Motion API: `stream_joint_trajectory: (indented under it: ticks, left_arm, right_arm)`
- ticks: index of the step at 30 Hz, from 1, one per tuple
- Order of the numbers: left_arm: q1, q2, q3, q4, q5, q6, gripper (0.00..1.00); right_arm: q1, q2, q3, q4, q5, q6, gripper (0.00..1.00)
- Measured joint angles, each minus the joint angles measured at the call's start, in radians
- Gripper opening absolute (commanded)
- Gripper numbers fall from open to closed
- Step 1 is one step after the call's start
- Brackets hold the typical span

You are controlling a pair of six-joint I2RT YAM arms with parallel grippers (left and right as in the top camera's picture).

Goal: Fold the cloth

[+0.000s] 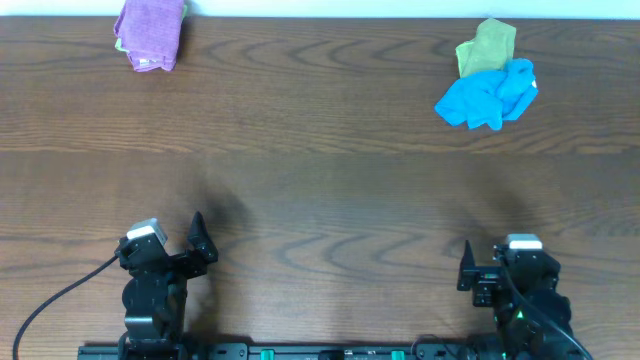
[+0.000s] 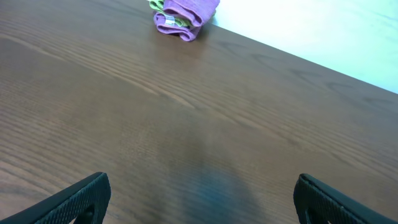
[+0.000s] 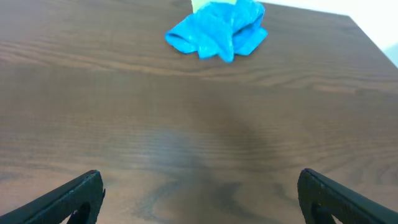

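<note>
The mauve-purple cloth (image 1: 150,32) lies folded in a bundle at the table's far left edge, on top of a yellow-green cloth. It also shows at the top of the left wrist view (image 2: 186,15), with a small white tag near its front. My left gripper (image 1: 200,245) is open and empty near the front left, far from the cloth; its fingers show wide apart in the left wrist view (image 2: 202,199). My right gripper (image 1: 466,268) is open and empty at the front right, with its fingers wide apart in the right wrist view (image 3: 202,196).
A crumpled bright blue cloth (image 1: 488,95) lies at the far right with a yellow-green cloth (image 1: 487,47) behind it. The blue cloth also shows in the right wrist view (image 3: 217,32). A yellow-green cloth edge (image 2: 163,15) peeks from under the purple bundle. The table is dark wood (image 1: 320,180).
</note>
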State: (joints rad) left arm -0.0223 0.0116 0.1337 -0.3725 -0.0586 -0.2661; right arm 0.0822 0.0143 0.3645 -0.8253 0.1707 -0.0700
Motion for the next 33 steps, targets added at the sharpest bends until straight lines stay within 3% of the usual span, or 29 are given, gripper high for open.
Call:
stream_joint_trajectory:
  ticks: [16, 33]
  left_arm:
    - [0.0, 0.0, 0.0, 0.0, 0.0, 0.0, 0.95]
    - [0.0, 0.0, 0.0, 0.0, 0.0, 0.0, 0.95]
  right_arm:
    - [0.0, -0.002, -0.172, 0.005, -0.062, -0.001, 0.99]
    - [0.0, -0.002, -0.174, 0.014, -0.093, -0.001, 0.99]
